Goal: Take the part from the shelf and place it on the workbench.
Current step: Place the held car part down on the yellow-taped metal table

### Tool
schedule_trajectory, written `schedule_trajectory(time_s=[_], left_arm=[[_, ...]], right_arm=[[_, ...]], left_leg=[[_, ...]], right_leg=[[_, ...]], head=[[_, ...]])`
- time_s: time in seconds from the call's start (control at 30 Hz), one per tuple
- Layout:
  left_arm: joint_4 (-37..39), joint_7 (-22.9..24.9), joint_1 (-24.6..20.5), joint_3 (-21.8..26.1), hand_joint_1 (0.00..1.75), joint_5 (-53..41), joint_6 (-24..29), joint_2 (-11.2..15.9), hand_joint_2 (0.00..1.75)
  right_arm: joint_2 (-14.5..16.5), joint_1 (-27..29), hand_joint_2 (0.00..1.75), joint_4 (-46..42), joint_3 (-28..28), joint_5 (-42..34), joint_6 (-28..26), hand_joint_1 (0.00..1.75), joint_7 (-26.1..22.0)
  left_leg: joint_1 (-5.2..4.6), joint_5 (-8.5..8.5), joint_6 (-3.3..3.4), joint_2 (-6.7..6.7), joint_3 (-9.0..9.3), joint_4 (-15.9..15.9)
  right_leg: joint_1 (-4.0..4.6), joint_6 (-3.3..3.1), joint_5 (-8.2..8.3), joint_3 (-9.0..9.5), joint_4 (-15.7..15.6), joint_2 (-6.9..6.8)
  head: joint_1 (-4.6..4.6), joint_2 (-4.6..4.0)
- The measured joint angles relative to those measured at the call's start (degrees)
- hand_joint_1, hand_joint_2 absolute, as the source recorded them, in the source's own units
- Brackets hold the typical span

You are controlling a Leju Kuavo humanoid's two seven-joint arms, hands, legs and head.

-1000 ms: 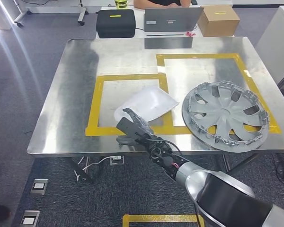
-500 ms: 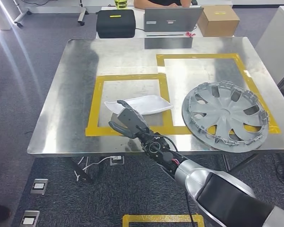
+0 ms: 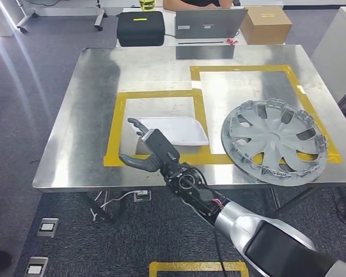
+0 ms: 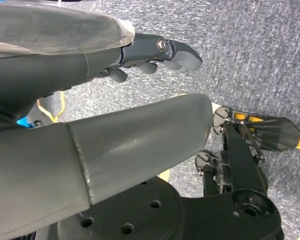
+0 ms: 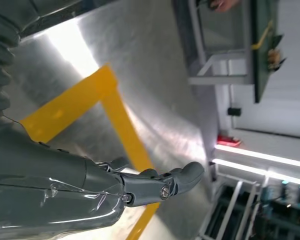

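A grey carpet floor (image 3: 23,104) lies around a steel workbench (image 3: 97,75), and on the metal top are 2 yellow tape frames: a left frame (image 3: 115,124) and a larger right frame (image 3: 249,69) set further back. Behind the workbench stands another table with a black case (image 3: 140,27), a laptop (image 3: 208,23) and a cardboard box (image 3: 266,24). A person sits behind the laptop; the arms (image 3: 193,4) are at the top edge of the head view.

The part (image 3: 173,129), a flat white piece, lies on the workbench inside the left frame, with its right end near the tape strip that both frames share. A grey wheel cover (image 3: 273,139) lies over the front right corner of the right frame, partly on the tape, well apart from the white part.

The right hand (image 3: 147,147) comes from below across the front edge of the workbench. Its fingers (image 3: 135,123) are stretched out and apart, and the thumb (image 3: 132,162) points to the side over the front tape. It holds nothing; the fingertips are just beside the left end of the part, and I cannot tell if they touch it. In the right wrist view the fingers (image 5: 171,182) are straight above the yellow tape.

The left hand (image 4: 141,55) hangs over the carpet, its fingers loosely extended with nothing between them.
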Motion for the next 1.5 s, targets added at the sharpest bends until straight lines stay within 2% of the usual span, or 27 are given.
schedule_trajectory(time_s=[0.1, 0.3, 0.57, 0.8, 1.0, 1.2, 1.5], left_arm=[[0.0, 0.1, 0.2, 0.0, 0.0, 0.2, 0.1, 0.0, 0.0], [0.0, 0.1, 0.4, 0.0, 0.0, 0.0, 0.3, 0.1, 0.0], [0.0, 0.3, 0.4, 0.0, 0.0, 0.1, 0.5, 0.1, 0.0], [0.0, 1.1, 0.4, 0.1, 0.0, 0.9, 1.0, 0.0, 0.0], [0.0, 1.2, 0.3, 0.1, 0.0, 0.9, 1.1, -0.1, 0.0], [0.0, 1.2, 0.3, 0.1, 0.0, 0.9, 1.1, -0.1, 0.0], [0.0, 1.0, 0.3, 0.2, 0.0, 1.2, 1.1, -0.1, 0.0]], right_arm=[[-1.8, 4.0, 1.75, -10.2, -0.1, -0.2, 1.9, 0.0, 1.0], [-6.1, 12.7, 1.75, -27.9, -0.4, -3.7, 7.3, 0.0, -0.5], [-9.4, 18.6, 1.75, -41.2, -3.2, -6.8, 12.1, 0.0, -2.1], [-11.3, 22.0, 1.75, -44.9, -6.3, -6.9, 10.3, 0.0, -1.4], [-13.5, 25.1, 1.75, -45.0, -10.4, -8.5, 10.2, 0.0, -2.1], [-14.2, 26.1, 1.75, -45.4, -12.4, -8.2, 10.1, 0.0, -1.8], [-16.3, 29.0, 1.75, -44.6, -16.8, -9.4, 7.4, 0.0, -0.9]], left_leg=[[0.01, -0.02, -0.03, 0.0, 0.01, 0.0], [0.01, -0.07, -0.07, 0.01, 0.02, 0.0], [0.01, -0.07, -0.08, 0.02, 0.09, 0.0], [0.01, -0.07, -0.08, 0.01, 0.11, 0.0], [-0.01, -0.09, -0.07, 0.04, 0.11, 0.0], [0.0, -0.08, -0.07, 0.04, 0.13, 0.0], [0.0, -0.1, -0.06, 0.03, 0.14, 0.0]], right_leg=[[-0.01, -0.01, -0.01, -0.01, 0.0, 0.0], [-0.02, -0.06, -0.05, 0.0, 0.0, 0.05], [-0.01, -0.06, -0.05, 0.06, 0.0, 0.07], [-0.01, -0.07, -0.05, 0.07, 0.0, 0.06], [-0.02, -0.06, -0.05, 0.09, 0.0, 0.1], [-0.01, -0.06, -0.05, 0.1, 0.0, 0.1], [-0.01, -0.06, -0.06, 0.11, -0.1, 0.09]], head=[[0.02, 0.0], [0.03, 0.0], [0.02, 0.0], [-0.03, 0.0], [0.01, 0.0], [0.01, 0.0], [0.01, 0.0]])
